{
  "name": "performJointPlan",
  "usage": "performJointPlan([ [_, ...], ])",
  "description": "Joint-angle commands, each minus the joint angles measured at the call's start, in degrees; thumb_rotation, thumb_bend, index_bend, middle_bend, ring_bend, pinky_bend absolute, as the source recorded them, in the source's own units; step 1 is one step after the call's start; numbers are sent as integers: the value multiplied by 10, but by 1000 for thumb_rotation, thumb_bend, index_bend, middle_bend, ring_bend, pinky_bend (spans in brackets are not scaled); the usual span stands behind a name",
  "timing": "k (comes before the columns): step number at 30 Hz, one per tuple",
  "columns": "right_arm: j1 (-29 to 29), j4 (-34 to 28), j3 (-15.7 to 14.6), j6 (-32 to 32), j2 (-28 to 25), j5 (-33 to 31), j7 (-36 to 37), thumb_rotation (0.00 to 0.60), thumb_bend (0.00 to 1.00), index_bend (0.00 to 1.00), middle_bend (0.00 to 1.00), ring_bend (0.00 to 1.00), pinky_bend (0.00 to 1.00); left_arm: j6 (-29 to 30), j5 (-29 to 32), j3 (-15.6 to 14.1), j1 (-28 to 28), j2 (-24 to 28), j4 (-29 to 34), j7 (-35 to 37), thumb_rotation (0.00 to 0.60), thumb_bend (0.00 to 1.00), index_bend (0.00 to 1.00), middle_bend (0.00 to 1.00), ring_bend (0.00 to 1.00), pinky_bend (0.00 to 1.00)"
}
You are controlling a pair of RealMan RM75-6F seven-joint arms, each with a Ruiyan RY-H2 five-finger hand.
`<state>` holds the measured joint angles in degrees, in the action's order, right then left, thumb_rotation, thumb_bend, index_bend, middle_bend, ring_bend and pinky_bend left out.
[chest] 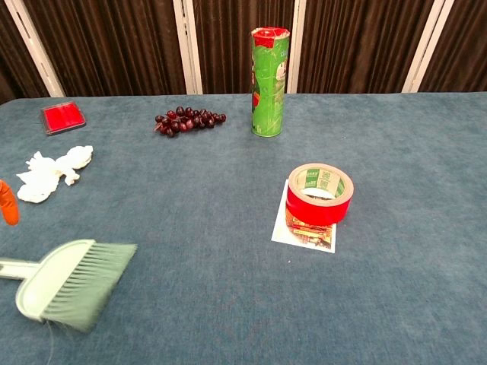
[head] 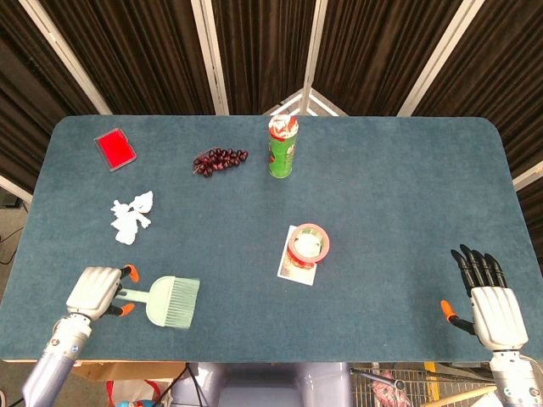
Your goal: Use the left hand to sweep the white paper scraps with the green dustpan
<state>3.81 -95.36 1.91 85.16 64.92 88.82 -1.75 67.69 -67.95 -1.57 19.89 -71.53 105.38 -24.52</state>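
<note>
The white paper scraps [head: 131,217] lie in a small crumpled heap at the table's left; the chest view shows the scraps [chest: 51,173] too. My left hand [head: 95,292] grips the handle of a pale green brush [head: 170,301] near the front left edge, bristles pointing right, well in front of the scraps. In the chest view the brush [chest: 70,284] sits low at the left. No dustpan apart from this brush shows. My right hand [head: 487,301] hovers over the front right corner, fingers apart, holding nothing.
A red card [head: 114,149] lies at the back left, dark grapes [head: 219,159] and a green can [head: 282,147] stand at the back middle. A red tape roll [head: 309,243] sits on a paper card [head: 295,267] mid-table.
</note>
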Motion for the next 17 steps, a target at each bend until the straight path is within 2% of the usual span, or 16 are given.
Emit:
performJointPlan([
  [1,0,1,-1,0,-1,2,1,600,322,0,0,0,1,3,3,-3,-3,18,15,-1,600,6,298,981,1000,1000],
  [3,0,1,-1,0,-1,3,1,600,322,0,0,0,2,13,-4,-2,-9,37,29,11,600,6,269,932,972,994],
  [4,1,1,-1,0,0,3,1,600,322,0,0,0,2,20,-11,-3,-13,50,38,20,600,6,240,861,918,964],
  [6,1,2,-1,0,0,4,0,600,321,0,0,0,2,38,-33,-4,-24,73,52,44,600,6,147,656,741,833],
  [8,1,2,-1,0,0,4,-1,600,322,0,0,0,2,63,-67,-11,-40,95,58,73,600,6,27,328,458,600],
  [10,1,2,-1,0,0,4,-3,600,322,0,0,0,1,107,-126,-24,-66,112,50,115,600,6,0,112,246,441],
  [11,1,2,-1,0,0,4,-4,600,322,0,0,0,2,124,-146,-28,-75,114,42,129,600,6,0,41,145,365],
  [13,1,3,-2,0,0,6,-7,600,322,0,0,0,2,174,-195,-37,-100,112,10,158,600,7,0,0,28,237],
  [17,1,4,-4,2,1,12,-11,600,322,0,0,0,2,243,-254,-46,-134,96,-66,177,600,6,0,0,0,59],
])
